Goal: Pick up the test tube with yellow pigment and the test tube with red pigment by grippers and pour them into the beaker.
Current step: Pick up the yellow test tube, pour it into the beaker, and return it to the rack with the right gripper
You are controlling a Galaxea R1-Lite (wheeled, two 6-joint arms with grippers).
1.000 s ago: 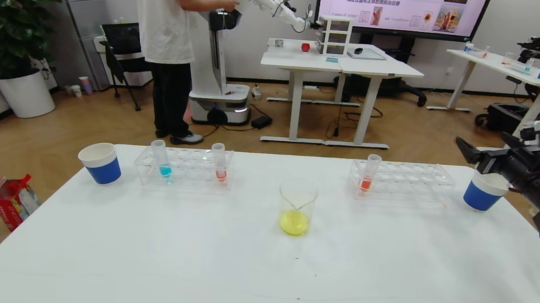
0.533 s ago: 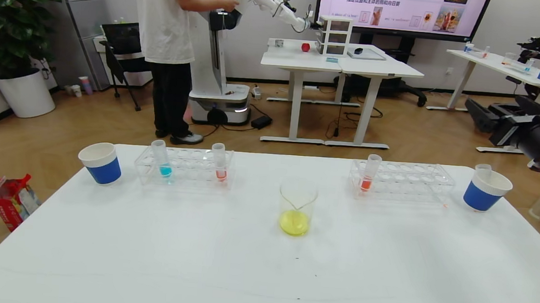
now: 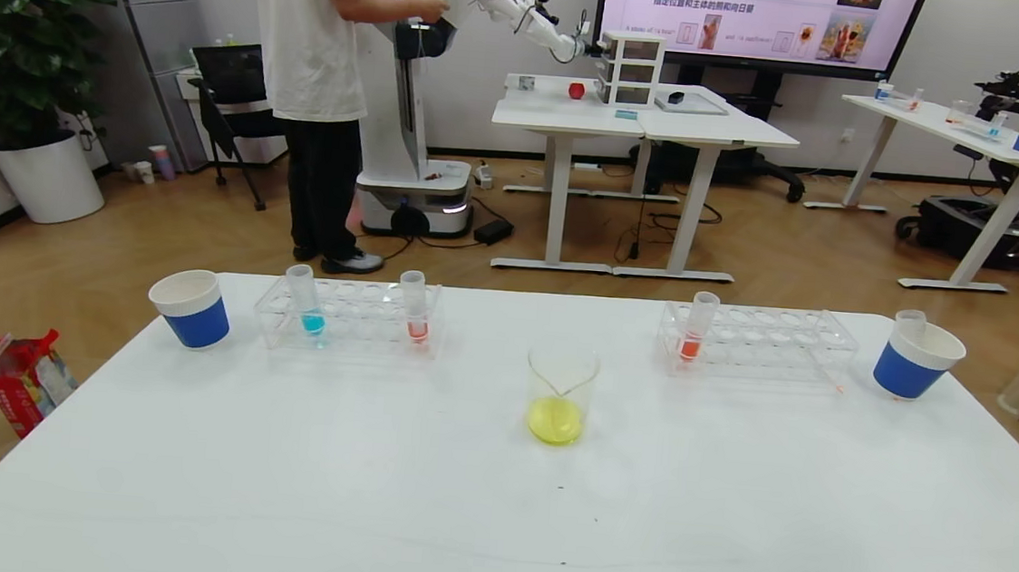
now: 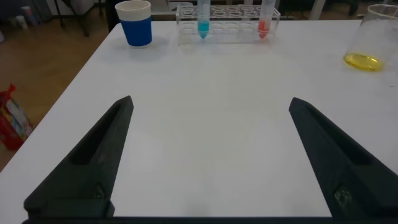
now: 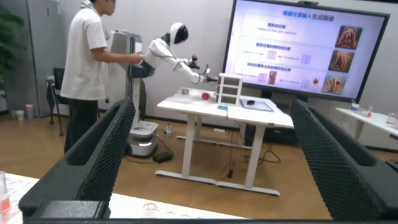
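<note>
The beaker (image 3: pixel 561 395) stands mid-table with yellow liquid in its bottom; it also shows far off in the left wrist view (image 4: pixel 373 43). One test tube with red pigment (image 3: pixel 697 333) stands in the right rack (image 3: pixel 769 343). Another red tube (image 3: pixel 415 311) shares the left rack (image 3: pixel 352 317) with a blue tube (image 3: pixel 304 299). No tube with yellow pigment is in view. Neither arm appears in the head view. My left gripper (image 4: pixel 211 104) hovers open over bare table on the near side. My right gripper (image 5: pixel 212 104) is open and empty, raised and facing the room.
Blue-and-white paper cups stand at the far left (image 3: pixel 189 308) and far right (image 3: pixel 917 359); a clear tube (image 3: pixel 910 320) pokes out of the right one. Beyond the table are a person, another robot and desks. The table edge (image 5: pixel 37 199) shows low in the right wrist view.
My right arm has lifted away from the right cup and swung out of the head view to the right. The clear tube in that cup is now uncovered.
</note>
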